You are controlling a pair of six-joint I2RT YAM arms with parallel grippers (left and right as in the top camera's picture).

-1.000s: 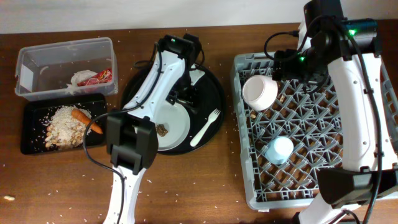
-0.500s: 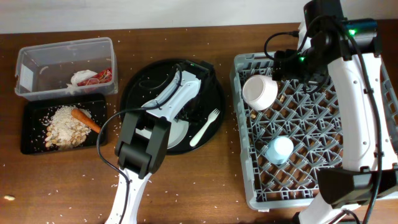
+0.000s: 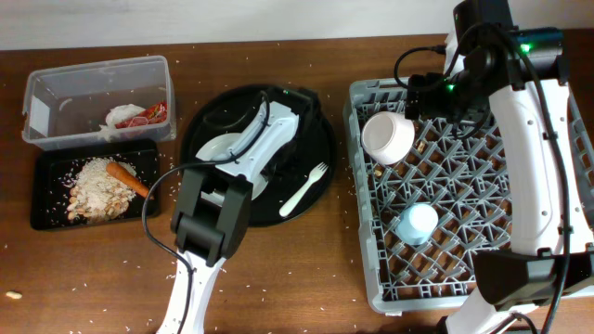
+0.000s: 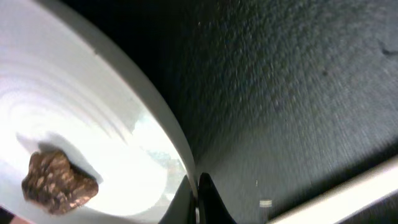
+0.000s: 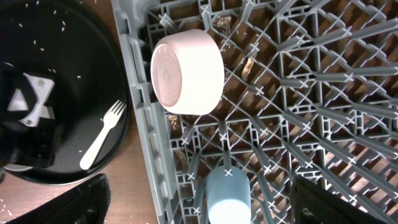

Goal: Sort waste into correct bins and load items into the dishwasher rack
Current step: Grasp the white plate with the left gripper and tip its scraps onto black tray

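Shows the left pincer [image 4: 196, 198] pinched narrow on the rim of the pale grey plate [image 4: 74, 106], over the round black tray [image 4: 286, 93]. Places a small brown food chunk [image 4: 59, 183] on the plate's face. From overhead, finds the white fork [image 3: 304, 190] loose on the same tray, just beside the plate. Sets the right pincer [image 3: 429, 96] wide above the grey dishwasher rack [image 3: 367, 241], with the pinkish-white bowl [image 3: 388, 136] on its side among the pegs and the light blue cup [image 3: 417, 224] well apart from it. At the left of the worktop [image 3: 278, 278], gives the clear tub [image 3: 93, 67] with white napkin [image 3: 121, 116] and red wrapper [image 3: 156, 112], and the black rectangular tray [image 3: 48, 215] with rice scraps [image 3: 93, 190] and carrot [image 3: 125, 176].
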